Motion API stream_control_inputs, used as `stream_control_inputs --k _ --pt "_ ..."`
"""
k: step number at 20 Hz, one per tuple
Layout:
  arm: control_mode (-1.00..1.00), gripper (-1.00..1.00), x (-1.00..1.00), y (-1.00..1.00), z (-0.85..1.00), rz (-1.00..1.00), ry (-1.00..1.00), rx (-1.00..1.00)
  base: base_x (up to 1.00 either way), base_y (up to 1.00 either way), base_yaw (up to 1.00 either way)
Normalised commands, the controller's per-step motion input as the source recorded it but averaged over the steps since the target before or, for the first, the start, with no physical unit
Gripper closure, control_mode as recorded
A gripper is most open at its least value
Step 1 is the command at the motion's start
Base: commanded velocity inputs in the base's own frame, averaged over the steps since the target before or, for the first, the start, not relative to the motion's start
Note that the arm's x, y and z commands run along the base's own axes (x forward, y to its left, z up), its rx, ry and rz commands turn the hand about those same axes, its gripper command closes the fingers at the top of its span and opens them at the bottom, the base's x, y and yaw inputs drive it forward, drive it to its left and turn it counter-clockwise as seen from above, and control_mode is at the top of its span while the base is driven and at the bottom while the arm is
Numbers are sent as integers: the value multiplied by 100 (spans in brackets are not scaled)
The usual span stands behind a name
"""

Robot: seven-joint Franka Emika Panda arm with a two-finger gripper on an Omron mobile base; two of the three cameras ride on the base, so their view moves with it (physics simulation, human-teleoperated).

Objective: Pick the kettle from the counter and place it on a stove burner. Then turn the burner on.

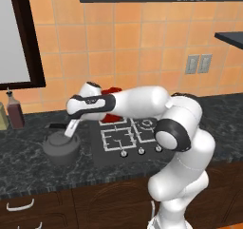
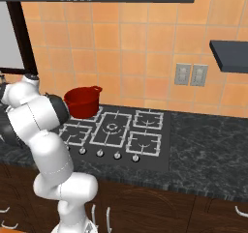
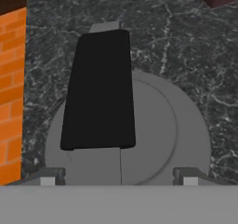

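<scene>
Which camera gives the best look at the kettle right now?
The hand view: the kettle is close up from above, its black handle sharp, with the tool just over it. The left base view shows the whole kettle smaller, on the counter beside the stove.

I've got the gripper point(image 1: 71, 130) directly over the kettle point(image 1: 60, 149), fingers pointing down, and the kettle's black handle point(image 3: 100, 90) sits square in the way from the hand view. Left of the kettle, two bottles point(image 1: 14, 110) stand against the wall, too far off to crowd that side. Right of the kettle, the counter point(image 1: 28, 171) runs bare up to the stove edge, so that lane is open. Beyond the kettle toward the stove's back corner, the red pot point(image 2: 82, 101) occupies one burner. The big ringed stove burner point(image 2: 112, 127) past it stands free, and so do the front grates.
</scene>
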Motion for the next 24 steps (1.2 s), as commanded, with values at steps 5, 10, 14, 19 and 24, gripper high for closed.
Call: stream_control_inputs --k 5,10,14,19,24 --pt "-100 100 0 3 -1 0 0 0 0 0 0" --pt "-100 100 -7 0 1 0 -2 0 0 0 0" --pt "-100 100 -24 -2 14 0 -17 0 0 0 0" --pt "-100 100 -21 -25 33 -1 -18 1 0 0 0" --pt "-100 100 -30 -58 43 -4 -7 9 0 0 0"
